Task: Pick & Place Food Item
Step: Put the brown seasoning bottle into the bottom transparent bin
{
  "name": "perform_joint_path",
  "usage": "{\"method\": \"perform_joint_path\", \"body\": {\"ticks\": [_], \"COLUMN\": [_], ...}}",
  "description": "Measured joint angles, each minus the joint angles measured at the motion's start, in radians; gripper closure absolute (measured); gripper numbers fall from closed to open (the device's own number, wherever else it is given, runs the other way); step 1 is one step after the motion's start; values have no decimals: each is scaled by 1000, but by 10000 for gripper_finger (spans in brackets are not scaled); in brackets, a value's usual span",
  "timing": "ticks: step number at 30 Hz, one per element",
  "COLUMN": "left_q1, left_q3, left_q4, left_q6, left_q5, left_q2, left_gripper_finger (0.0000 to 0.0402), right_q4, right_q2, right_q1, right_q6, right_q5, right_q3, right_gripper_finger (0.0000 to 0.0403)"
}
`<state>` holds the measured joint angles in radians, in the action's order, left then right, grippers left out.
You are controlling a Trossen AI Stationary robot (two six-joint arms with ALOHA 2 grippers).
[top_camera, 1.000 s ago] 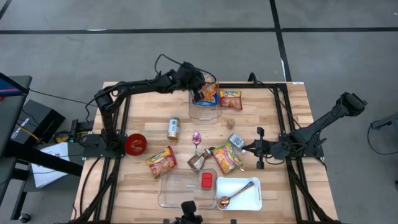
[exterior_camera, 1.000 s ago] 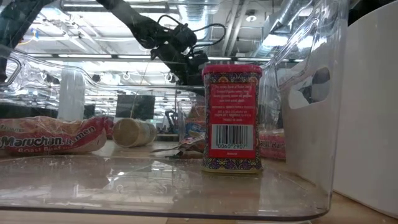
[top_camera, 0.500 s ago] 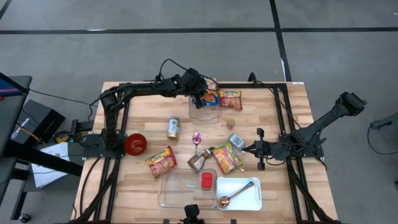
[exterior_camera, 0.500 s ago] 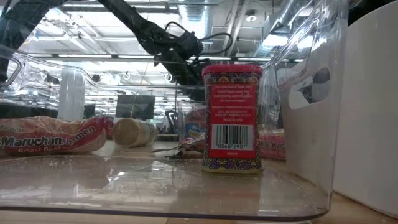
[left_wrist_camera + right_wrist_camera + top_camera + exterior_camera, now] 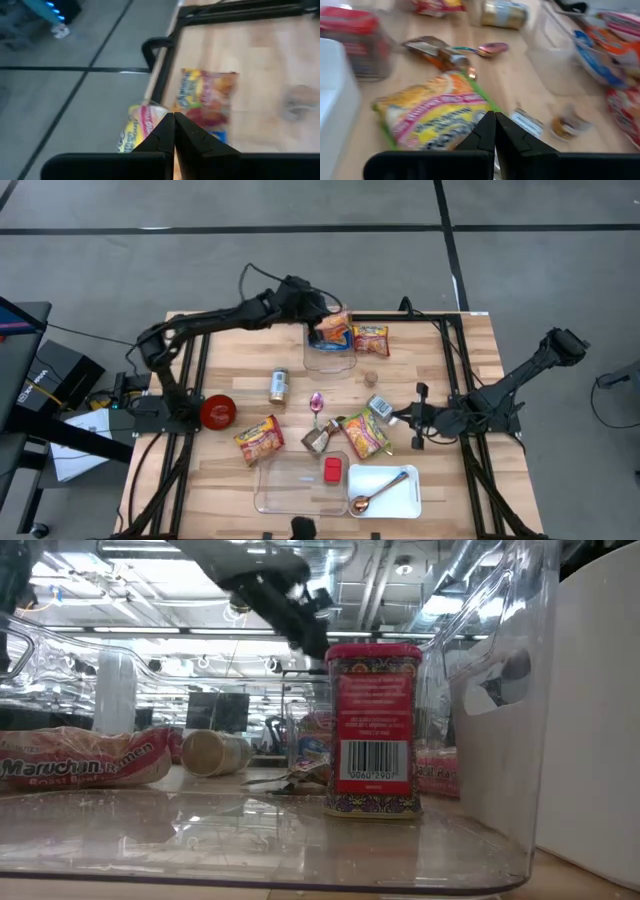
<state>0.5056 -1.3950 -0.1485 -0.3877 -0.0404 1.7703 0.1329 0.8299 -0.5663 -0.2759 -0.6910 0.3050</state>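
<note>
The food packet (image 5: 333,333) lies in the clear bin (image 5: 330,362) at the far side of the tabletop (image 5: 228,360), one end leaning on the bin's far wall. I see my left gripper (image 5: 318,317) just above that far wall, jaws together and holding nothing. A second noodle packet (image 5: 371,340) lies flat just beside the bin. My right gripper (image 5: 392,417) waits low over the tabletop, jaws together, near a small labelled tin (image 5: 380,406), with a green-edged noodle packet (image 5: 366,434) next to it. Nearer me, a red tin (image 5: 332,470) stands upright in another clear tray (image 5: 290,489).
</note>
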Motion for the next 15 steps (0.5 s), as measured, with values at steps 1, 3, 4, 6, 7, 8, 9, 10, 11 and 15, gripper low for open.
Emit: {"method": "perform_joint_path", "body": {"ticks": [1,3,4,6,7,8,9,10,11,15], "left_q1": [-1,-6,-14,-29,-49,-64,-88,-118,-149,-348], "left_q3": [1,2,12,55,89,129,177,226,278,520], "left_q4": [-39,-139,-195,-270,-294,-301,-306,-304,-298,-140], "left_q6": [-6,-25,-28,-26,-20,4,27,54,84,229], "left_q5": [-19,-98,-142,-232,-264,-285,-290,-290,-288,-190], "left_q2": [-27,-90,-124,-203,-246,-291,-340,-389,-438,-631], "left_gripper_finger": [398,393,389,382,378,375,372,369,367,359], "right_q4": [16,60,78,108,113,119,131,132,132,159], "right_q2": [-1,-3,-6,-15,-16,-19,-26,-28,-29,-27], "right_q1": [0,1,1,3,6,10,17,27,37,85], "right_q6": [-18,-66,-88,-123,-134,-141,-145,-152,-159,-186], "right_q5": [-23,-65,-76,-100,-112,-122,-124,-126,-125,-122], "right_q3": [0,0,-1,-1,-1,0,0,0,0,0], "right_gripper_finger": [403,403,403,403,403,403,403,403,403,403]}}
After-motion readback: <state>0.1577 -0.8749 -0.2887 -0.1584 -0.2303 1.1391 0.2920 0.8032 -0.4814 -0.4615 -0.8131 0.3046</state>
